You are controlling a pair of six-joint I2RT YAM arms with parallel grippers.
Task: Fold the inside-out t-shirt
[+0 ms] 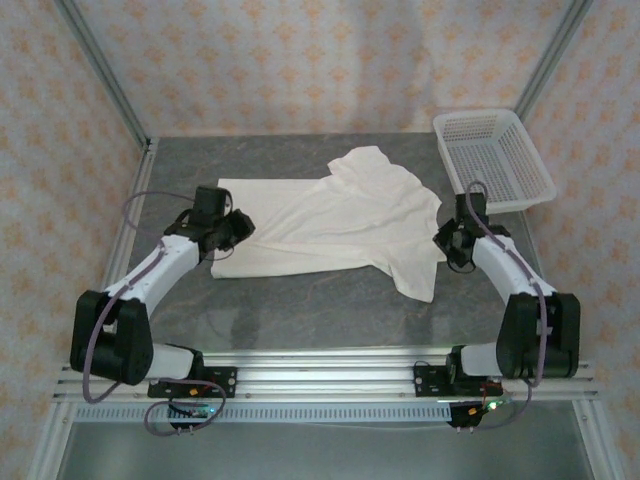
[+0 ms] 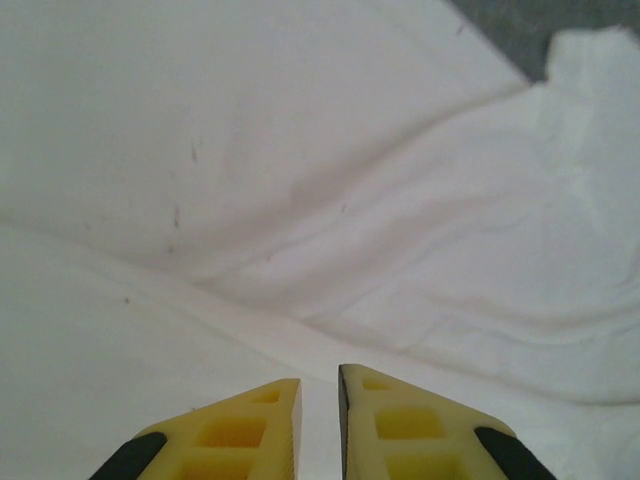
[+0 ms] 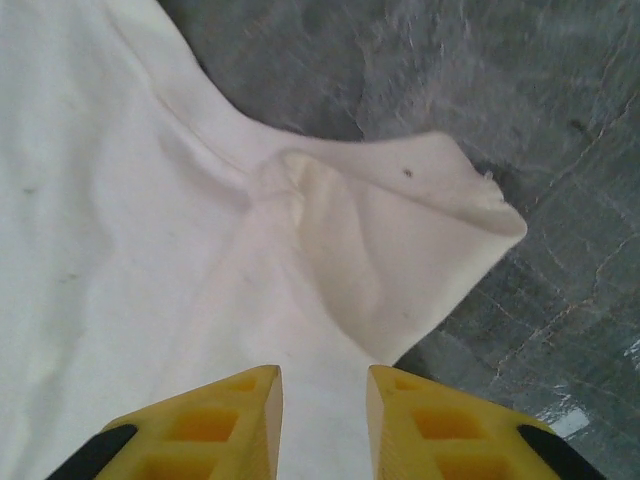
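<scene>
White cotton t-shirt (image 1: 330, 225) is lying spread out on the grey table (image 1: 300, 305), stretched between my two claws. My left claw (image 2: 320, 385) hovers well above its straight-edged end, jaws just a thin slit apart, with wrinkled cloth under and ahead of it and nothing pinched as far as I can see. My right claw (image 3: 325, 385) is parted wider, and a sleeve (image 3: 400, 230) flops open just ahead of it. A plastic basket (image 1: 495, 155) sits beyond the right claw.

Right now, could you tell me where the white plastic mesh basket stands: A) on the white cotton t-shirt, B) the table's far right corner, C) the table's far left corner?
B: the white plastic mesh basket sits at the grey table's far right corner, off the white cotton t-shirt.
</scene>
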